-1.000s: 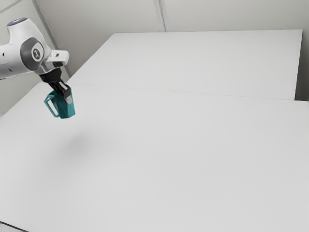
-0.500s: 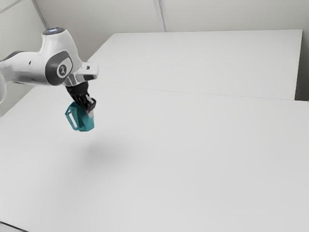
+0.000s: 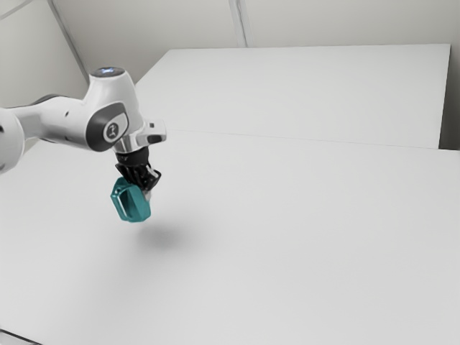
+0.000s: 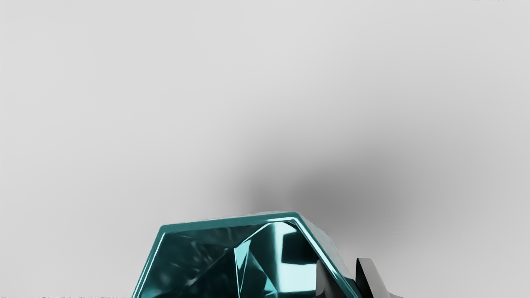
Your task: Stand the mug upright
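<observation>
The gripper [image 3: 147, 188] is shut on the wall of the teal mug [image 3: 134, 204], which hangs in the air above the table, roughly upright with a tilt, its handle toward the camera side. In the wrist view the open mouth of the mug [image 4: 215, 265] faces the camera; the gripper [image 4: 339, 277] has one finger inside the mug and the other outside, pinching the rim between them. The mug's underside is hidden in the wrist view.
A wide white table [image 3: 287, 244] lies below, with a soft shadow under the mug. Behind it stands another white surface [image 3: 309, 93]. A dark line [image 3: 20, 337] crosses the exterior view's lower left corner.
The arm has carried the mug toward the exterior view's right and lower in that view. My hand has turned, bringing the mug's handle more toward the exterior camera.
</observation>
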### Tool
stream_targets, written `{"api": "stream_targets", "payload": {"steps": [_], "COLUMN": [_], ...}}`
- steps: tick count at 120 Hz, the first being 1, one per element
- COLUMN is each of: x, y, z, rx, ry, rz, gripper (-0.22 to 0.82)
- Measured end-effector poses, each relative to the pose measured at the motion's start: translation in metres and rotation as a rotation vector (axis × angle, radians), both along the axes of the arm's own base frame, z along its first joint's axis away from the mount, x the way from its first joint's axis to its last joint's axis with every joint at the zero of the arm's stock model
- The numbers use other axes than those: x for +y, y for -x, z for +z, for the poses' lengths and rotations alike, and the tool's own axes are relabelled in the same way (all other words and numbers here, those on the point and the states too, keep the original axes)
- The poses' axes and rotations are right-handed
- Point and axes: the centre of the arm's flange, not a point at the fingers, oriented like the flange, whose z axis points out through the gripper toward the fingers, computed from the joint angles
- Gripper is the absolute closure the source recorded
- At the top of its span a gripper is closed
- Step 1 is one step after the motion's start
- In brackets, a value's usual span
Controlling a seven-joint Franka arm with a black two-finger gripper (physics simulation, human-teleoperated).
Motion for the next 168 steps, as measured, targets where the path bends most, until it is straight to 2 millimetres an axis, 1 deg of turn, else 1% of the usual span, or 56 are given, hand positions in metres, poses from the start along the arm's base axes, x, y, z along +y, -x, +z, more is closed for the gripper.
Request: {"api": "stream_targets", "payload": {"steps": [22, 60, 92, 105, 115, 120, 138, 148, 160, 168], "x": [-0.009, -0.041, -0.060, -0.066, -0.069, -0.069, -0.067, -0.067, -0.068, -0.068], "y": [0.007, 0.011, 0.009, 0.007, 0.006, 0.006, 0.005, 0.004, -0.005, -0.019], "z": [-0.019, -0.043, -0.058, -0.066, -0.069, -0.068, -0.066, -0.061, -0.038, -0.010], "rx": [0.002, -0.069, -0.130, -0.140, -0.147, -0.152, -0.163, -0.176, -0.219, -0.241], "ry": [-0.017, -0.038, -0.050, -0.055, -0.055, -0.052, -0.040, -0.030, -0.014, 0.001], "rz": [0.045, 0.046, 0.058, 0.069, 0.081, 0.089, 0.115, 0.129, 0.142, 0.168], "gripper": [0.78, 0.78, 0.78, 0.78, 0.78, 0.73, 0.42, 0.29, 0.19, 0.14]}}
